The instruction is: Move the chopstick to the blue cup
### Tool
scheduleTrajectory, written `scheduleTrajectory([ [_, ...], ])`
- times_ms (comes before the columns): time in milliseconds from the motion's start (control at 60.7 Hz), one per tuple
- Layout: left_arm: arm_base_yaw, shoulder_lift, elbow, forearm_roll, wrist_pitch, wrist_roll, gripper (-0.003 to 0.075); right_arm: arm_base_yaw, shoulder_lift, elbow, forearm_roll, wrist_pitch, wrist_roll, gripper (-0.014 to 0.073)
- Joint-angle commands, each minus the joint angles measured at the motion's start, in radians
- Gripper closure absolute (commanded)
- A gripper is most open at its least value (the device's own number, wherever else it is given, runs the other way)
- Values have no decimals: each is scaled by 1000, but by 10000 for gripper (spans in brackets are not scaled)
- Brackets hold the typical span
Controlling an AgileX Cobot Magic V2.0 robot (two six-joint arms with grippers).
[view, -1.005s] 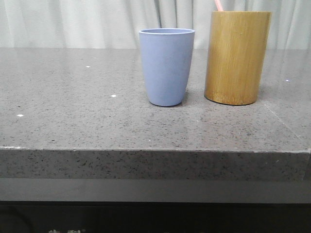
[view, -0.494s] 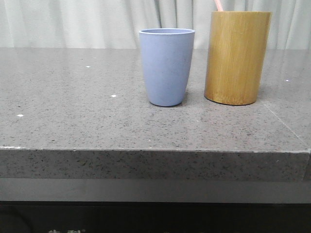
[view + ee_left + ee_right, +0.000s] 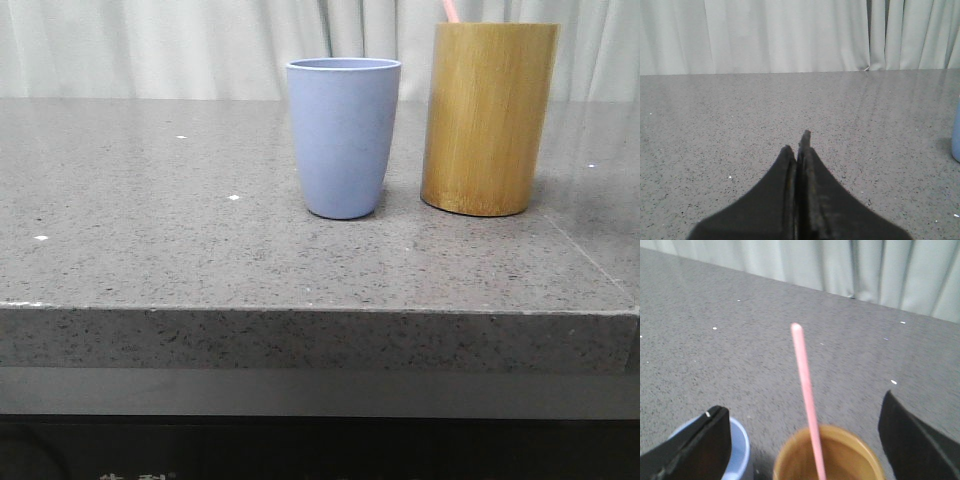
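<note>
The blue cup (image 3: 343, 137) stands upright on the grey stone table, just left of a taller yellow-brown bamboo holder (image 3: 488, 118). A pale pink chopstick (image 3: 449, 11) pokes out of the holder's top. In the right wrist view the chopstick (image 3: 806, 390) rises from the holder (image 3: 827, 455), and my right gripper (image 3: 802, 432) hangs open above it, one finger on each side, not touching. The cup's rim (image 3: 740, 450) shows beside one finger. My left gripper (image 3: 799, 145) is shut on nothing, low over bare table, the cup's edge (image 3: 956, 135) off to one side.
The grey speckled table (image 3: 150, 230) ends in a front edge near the camera. A pale curtain (image 3: 150, 45) hangs behind it. Neither arm appears in the front view.
</note>
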Motion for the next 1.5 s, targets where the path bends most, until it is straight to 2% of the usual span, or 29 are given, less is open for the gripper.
scheduleTrajectory([
  [0,2,0,-23,-8,-82,-9,739,18,70,-110,-11,-86,-4,-17],
  [165,2,0,-23,-8,-82,-9,739,25,210,-224,-11,-82,-4,-15],
  [231,2,0,-23,-8,-82,-9,739,25,239,-251,-11,-70,-4,22],
  [527,2,0,-23,-8,-82,-9,739,25,247,-256,-11,-70,-4,507],
  [675,2,0,-23,-8,-82,-9,739,25,243,-259,-21,-70,-4,671],
  [906,2,0,-23,-8,-82,-9,739,25,164,-261,-86,-89,-4,697],
  [1136,2,0,-23,-8,-82,-9,739,25,21,-261,-113,-268,-4,697],
  [1334,2,0,-23,-8,-82,-9,739,71,-13,-261,-7,-332,-2,697],
  [1482,2,0,-23,-8,-82,-9,739,140,13,-261,6,-356,-2,697],
])
